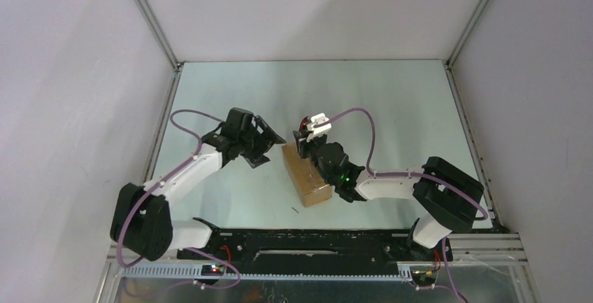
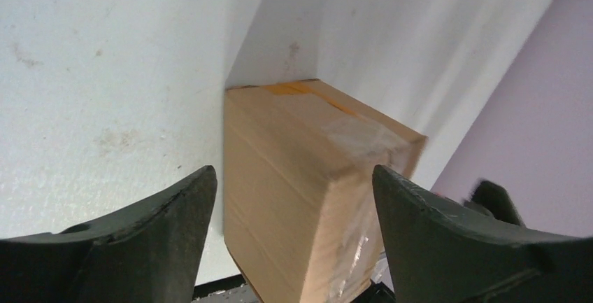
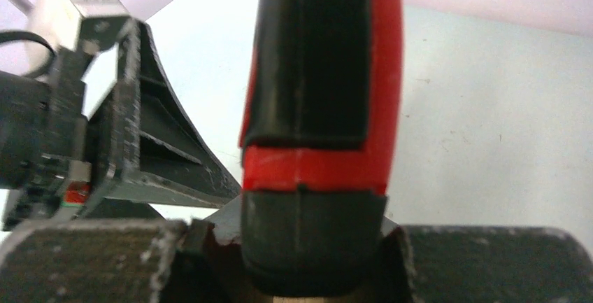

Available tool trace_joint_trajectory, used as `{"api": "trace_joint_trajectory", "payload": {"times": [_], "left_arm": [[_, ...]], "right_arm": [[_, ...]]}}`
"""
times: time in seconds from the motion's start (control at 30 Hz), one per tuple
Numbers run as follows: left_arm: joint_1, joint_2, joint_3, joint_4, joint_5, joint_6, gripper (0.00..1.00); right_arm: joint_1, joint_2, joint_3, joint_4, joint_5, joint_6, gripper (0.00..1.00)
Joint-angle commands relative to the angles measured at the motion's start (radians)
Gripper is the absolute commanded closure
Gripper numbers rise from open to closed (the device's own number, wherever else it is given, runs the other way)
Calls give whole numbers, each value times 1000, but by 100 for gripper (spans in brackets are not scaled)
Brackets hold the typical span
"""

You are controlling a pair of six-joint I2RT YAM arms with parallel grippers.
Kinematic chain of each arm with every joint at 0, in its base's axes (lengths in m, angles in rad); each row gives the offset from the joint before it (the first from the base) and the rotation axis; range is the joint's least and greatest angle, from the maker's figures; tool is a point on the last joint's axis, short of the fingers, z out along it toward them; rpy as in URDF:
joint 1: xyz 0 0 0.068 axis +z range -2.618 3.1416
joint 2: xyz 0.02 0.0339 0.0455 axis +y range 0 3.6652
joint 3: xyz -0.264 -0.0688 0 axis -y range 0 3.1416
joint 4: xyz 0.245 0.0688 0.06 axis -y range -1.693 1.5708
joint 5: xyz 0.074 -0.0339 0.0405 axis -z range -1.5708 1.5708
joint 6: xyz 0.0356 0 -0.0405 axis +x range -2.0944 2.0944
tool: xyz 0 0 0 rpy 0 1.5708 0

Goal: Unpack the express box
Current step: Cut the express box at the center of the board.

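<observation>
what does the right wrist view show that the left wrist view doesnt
Only the right wrist view: the red-and-black utility knife, clamped in the right gripper. Only the left wrist view: the taped express box, seen ahead between the open fingers of the left gripper. Both: the pale table.

Brown, clear-taped express box point(image 1: 306, 175) lies diagonally at the table point(image 1: 231, 100) middle.

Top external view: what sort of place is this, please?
Probably a laboratory robot test cell: plain white panel walls in silver metal frame posts enclose a pale green table, with two white-and-black robot arms bolted at its near edge.
</observation>
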State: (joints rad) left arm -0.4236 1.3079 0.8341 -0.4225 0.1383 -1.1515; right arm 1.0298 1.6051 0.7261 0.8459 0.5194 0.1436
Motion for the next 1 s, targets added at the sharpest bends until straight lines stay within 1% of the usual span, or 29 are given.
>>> {"api": "trace_joint_trajectory", "payload": {"times": [0.0,0.1,0.2,0.27,0.4,0.5,0.6,0.77,0.83,0.87,0.93,0.97], "left_arm": [[-6,-128,-34,33,24,75,12],[-6,-173,-99,153,116,125,5],[-6,-179,-181,275,203,161,5],[-6,-180,-271,394,253,167,6],[-6,-127,-394,717,338,135,10],[-7,-83,-480,1007,376,74,11],[-7,-43,-533,1190,389,20,10],[-9,73,-556,1340,393,-46,14],[-9,141,-567,1454,401,-86,16],[-9,184,-568,1513,408,-125,21],[-9,284,-578,1686,418,-196,27],[-9,354,-582,1762,420,-236,27]], "right_arm": [[-8,3,-4,-26,-39,10,100],[-17,4,-1,-25,-69,13,100],[-27,0,1,-37,-103,21,100],[-36,-7,1,-52,-125,31,100],[-42,-14,1,-74,-156,41,100],[-40,-22,0,-88,-163,44,100],[-40,-28,1,-97,-167,44,100],[-40,-39,1,-104,-168,37,100],[-41,-40,7,-118,-172,37,100],[-43,-42,8,-120,-179,37,100],[-45,-42,12,-131,-188,40,100],[-46,-43,13,-136,-191,40,100]]}}
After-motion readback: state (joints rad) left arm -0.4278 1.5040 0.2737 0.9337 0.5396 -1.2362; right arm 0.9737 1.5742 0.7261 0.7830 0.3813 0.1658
